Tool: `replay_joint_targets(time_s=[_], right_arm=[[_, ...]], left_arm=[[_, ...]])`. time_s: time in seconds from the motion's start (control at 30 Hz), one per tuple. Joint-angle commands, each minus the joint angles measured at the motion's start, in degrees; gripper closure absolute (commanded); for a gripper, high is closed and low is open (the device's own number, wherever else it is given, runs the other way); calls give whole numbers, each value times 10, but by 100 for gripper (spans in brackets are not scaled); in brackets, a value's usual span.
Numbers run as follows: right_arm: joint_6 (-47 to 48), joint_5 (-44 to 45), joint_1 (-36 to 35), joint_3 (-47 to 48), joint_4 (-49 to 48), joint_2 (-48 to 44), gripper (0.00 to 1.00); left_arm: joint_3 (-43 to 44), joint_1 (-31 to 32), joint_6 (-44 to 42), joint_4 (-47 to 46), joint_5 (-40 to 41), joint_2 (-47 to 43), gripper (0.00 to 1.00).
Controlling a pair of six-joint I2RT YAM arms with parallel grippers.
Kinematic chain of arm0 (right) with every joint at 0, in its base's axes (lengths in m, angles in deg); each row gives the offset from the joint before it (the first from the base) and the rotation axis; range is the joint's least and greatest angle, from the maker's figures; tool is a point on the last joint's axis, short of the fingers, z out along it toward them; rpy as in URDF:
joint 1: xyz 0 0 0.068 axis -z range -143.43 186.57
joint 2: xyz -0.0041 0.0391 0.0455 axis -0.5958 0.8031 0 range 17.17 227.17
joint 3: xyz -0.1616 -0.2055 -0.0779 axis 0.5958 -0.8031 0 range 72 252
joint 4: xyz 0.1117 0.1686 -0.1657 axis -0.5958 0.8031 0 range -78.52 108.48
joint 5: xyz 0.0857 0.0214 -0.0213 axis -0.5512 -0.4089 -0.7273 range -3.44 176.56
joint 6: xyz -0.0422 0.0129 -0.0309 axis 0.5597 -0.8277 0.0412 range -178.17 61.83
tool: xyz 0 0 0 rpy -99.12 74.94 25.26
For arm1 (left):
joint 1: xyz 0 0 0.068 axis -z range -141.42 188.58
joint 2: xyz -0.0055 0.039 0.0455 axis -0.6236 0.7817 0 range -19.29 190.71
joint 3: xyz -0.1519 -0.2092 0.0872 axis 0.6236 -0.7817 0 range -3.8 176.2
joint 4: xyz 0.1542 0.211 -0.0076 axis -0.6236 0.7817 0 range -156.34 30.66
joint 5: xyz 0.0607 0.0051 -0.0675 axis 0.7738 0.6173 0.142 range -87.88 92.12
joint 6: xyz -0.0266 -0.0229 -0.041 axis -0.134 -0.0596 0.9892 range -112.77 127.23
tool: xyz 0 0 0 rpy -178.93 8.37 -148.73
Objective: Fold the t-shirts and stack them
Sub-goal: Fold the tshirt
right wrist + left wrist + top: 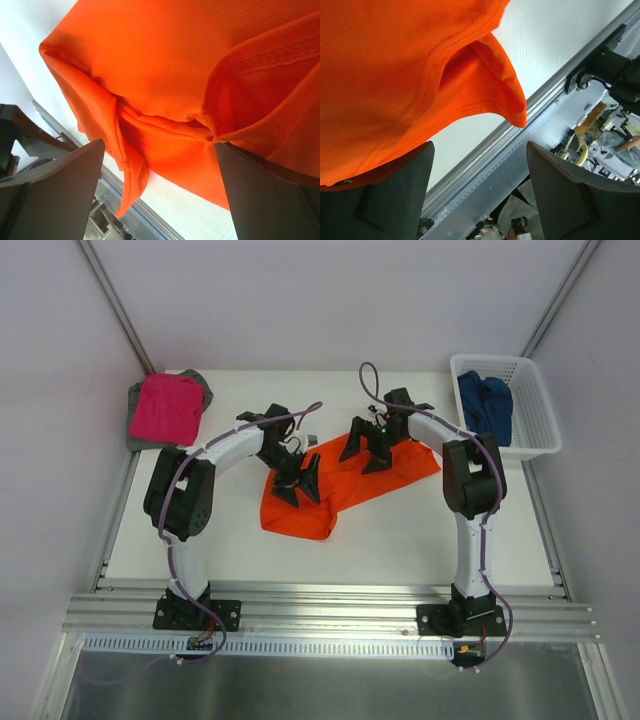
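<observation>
White table [400,530]: crumpled mesh-knit orange t-shirt [300,512]; left fingers [395,195] apart, right fingers [55,195] apart, straddling folds.

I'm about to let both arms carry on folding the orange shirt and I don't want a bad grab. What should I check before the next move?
1. Left gripper open: ok, its wrist view shows the fingers spread wide.
2. Right gripper open: ok, fingers wide apart.
3. Both grippers over the orange shirt: ok.
4. Orange shirt lying flat: not ok, it is bunched and creased.
5. Cloth seated between the fingers: cannot tell.
6. Stack ready: ok, the pink shirt lies folded on the grey shirt in the far left corner.
</observation>
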Motion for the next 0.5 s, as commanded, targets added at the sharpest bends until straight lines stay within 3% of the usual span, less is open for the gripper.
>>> replay_joint_targets(time_s=[0.0, 0.2, 0.47], right_arm=[[-13, 6, 7, -10, 6, -9, 1], [-28, -4, 15, -17, 0, -18, 1], [-51, -15, 20, -38, -17, -33, 1]], left_arm=[[25, -1, 0, 1, 29, 16, 25], [14, -1, -18, 11, 145, 35, 26], [33, 1, -13, 18, 165, 71, 27]])
